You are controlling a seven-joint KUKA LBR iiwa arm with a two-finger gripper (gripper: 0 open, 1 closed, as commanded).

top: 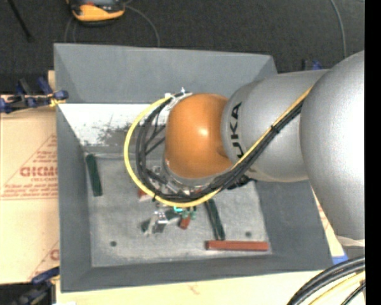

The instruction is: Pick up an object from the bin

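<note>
My gripper hangs low over the middle of the bin floor, mostly hidden under the arm's wrist. Just right of it lies a small reddish-brown piece, touching or nearly touching it. A dark green bar lies at a slant a little further right. A small red scrap peeks out at the gripper's upper left. Whether anything sits in the gripper cannot be made out.
A second dark green bar lies by the left wall. A long red-brown bar rests flat near the front right wall. The arm with its orange cover and yellow cable hides the bin's middle and right.
</note>
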